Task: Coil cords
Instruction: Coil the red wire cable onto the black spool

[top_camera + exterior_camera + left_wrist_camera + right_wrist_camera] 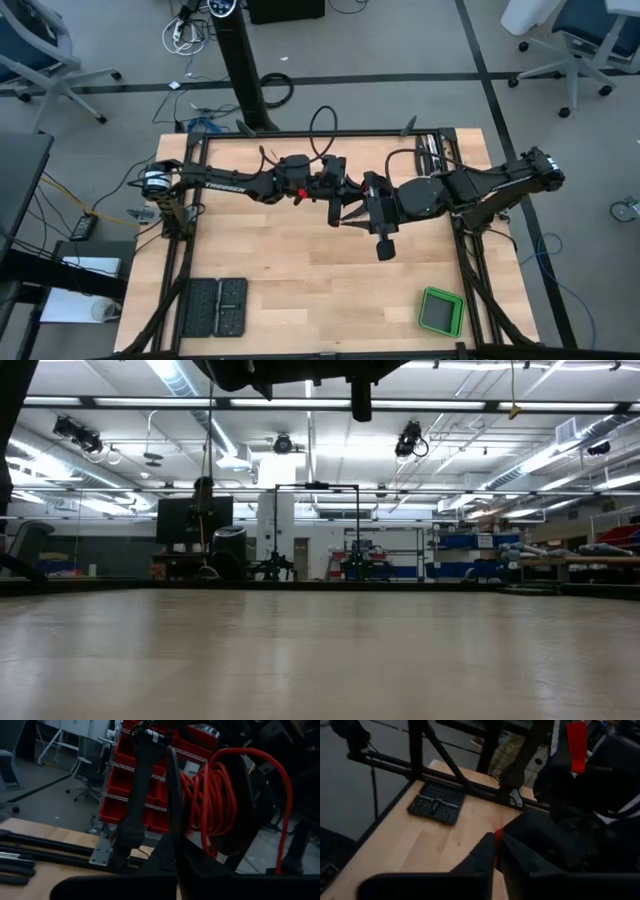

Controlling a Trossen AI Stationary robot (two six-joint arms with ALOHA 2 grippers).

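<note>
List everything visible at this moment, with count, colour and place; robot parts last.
cord: one, red-orange, wound in loops and held up between the two tools above the table's middle
tray: one, black, ridged, near-left of the table
box: one, green, near-right corner
table: one, light wood
office chairs: several, on the floor beyond the table
left tool: one, dark, shut, raised over the table's middle
right tool: one, dark, red cord showing at its tips, facing the left tool
</note>
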